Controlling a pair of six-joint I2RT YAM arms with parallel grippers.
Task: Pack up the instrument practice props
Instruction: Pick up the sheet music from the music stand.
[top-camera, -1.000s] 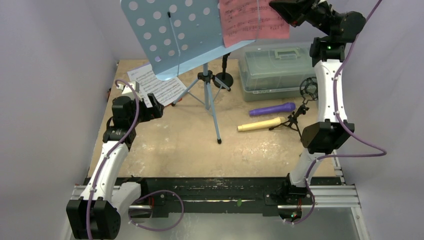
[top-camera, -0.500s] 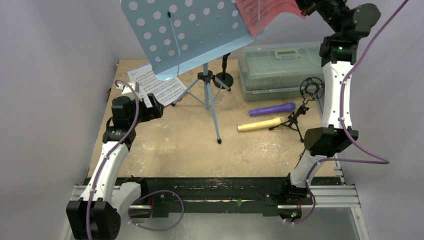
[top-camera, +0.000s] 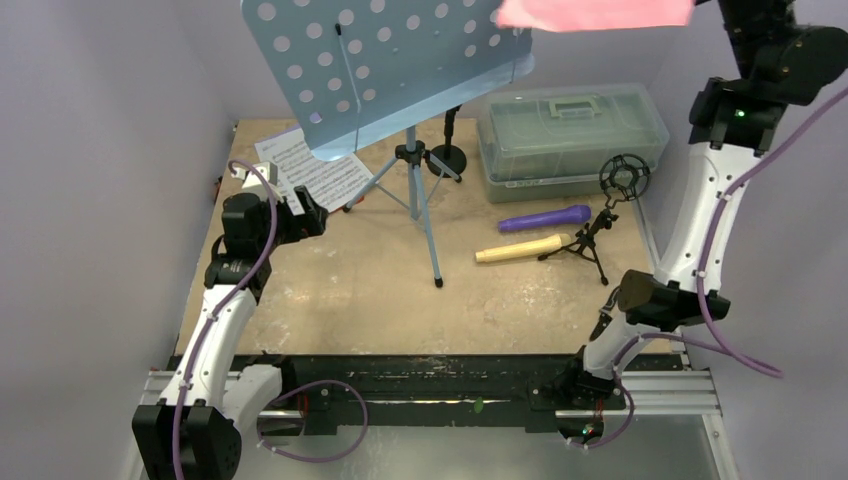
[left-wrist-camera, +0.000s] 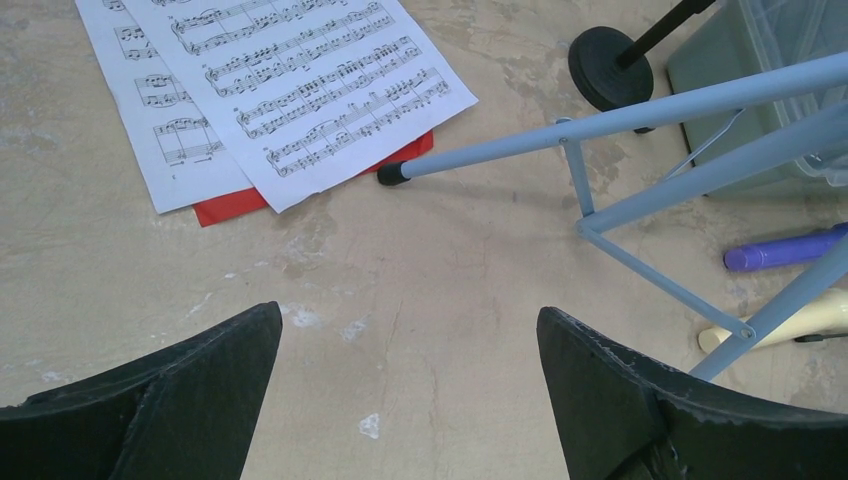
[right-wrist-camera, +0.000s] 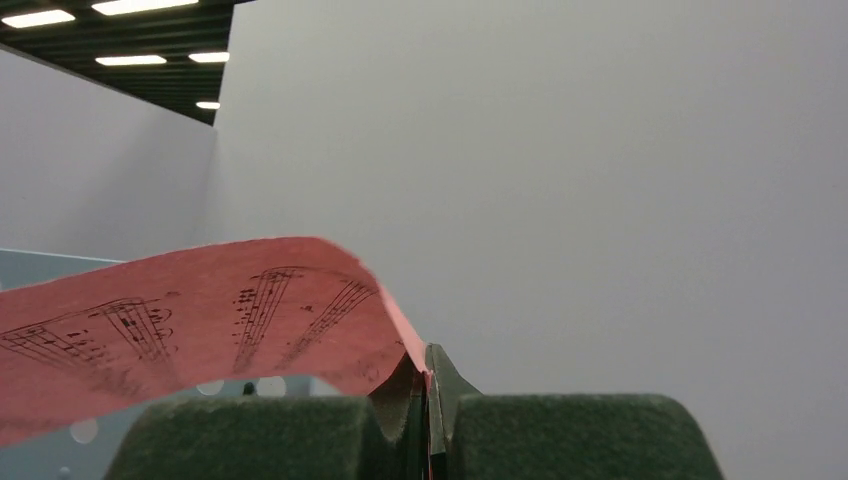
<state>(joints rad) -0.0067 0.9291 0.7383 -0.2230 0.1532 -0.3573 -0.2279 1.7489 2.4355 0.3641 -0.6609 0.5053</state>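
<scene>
Right pincer (right-wrist-camera: 432, 425) clamped on red sheet (top-camera: 592, 12), high above box (top-camera: 570, 140) at far right; left pincer (left-wrist-camera: 405, 400) gaping near white sheets (left-wrist-camera: 290, 90).

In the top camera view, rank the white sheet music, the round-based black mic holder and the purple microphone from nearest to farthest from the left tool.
1. White sheet music, just beyond the left tool.
2. Round-based black mic holder, at the middle back.
3. Purple microphone, over on the right side.
</scene>
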